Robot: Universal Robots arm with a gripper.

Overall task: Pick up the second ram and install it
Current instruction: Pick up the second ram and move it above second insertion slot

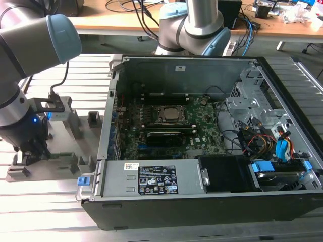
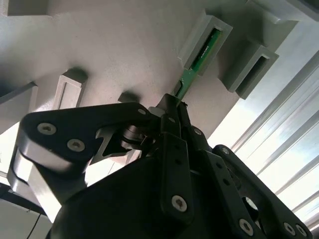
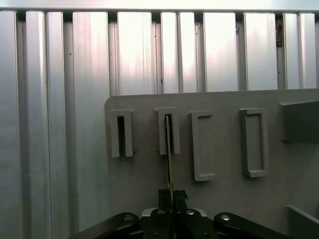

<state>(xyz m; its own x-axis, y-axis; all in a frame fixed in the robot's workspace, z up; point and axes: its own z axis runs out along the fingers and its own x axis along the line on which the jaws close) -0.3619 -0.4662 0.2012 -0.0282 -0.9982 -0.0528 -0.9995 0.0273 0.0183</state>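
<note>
A: Much hidden on the long, thin, flat green circuit-board stick, the second ram (image 2: 203,50)?
B: Quite a bit. Near end buried between the tips of the black metal pincer (image 2: 174,104), pressed together on it. Far end sunk in a raised grey plastic slotted block (image 2: 194,35). Seen edge-on in the first wrist view, a mere sliver from block to pincer.
A: And around it?
B: Flat grey plastic fixture plate (image 3: 229,209) underneath, lying on a ribbed aluminium tabletop (image 3: 89,59), both cut off at the frame edges.
A: Pose of the arm?
B: Bulky grey-and-blue robot arm (image 1: 15,106) at the exterior view's left, wrist turned down over the plate, masking most of the pincer there. Well apart from the large green motherboard (image 1: 204,120) inside the open black computer case (image 1: 202,206).
</note>
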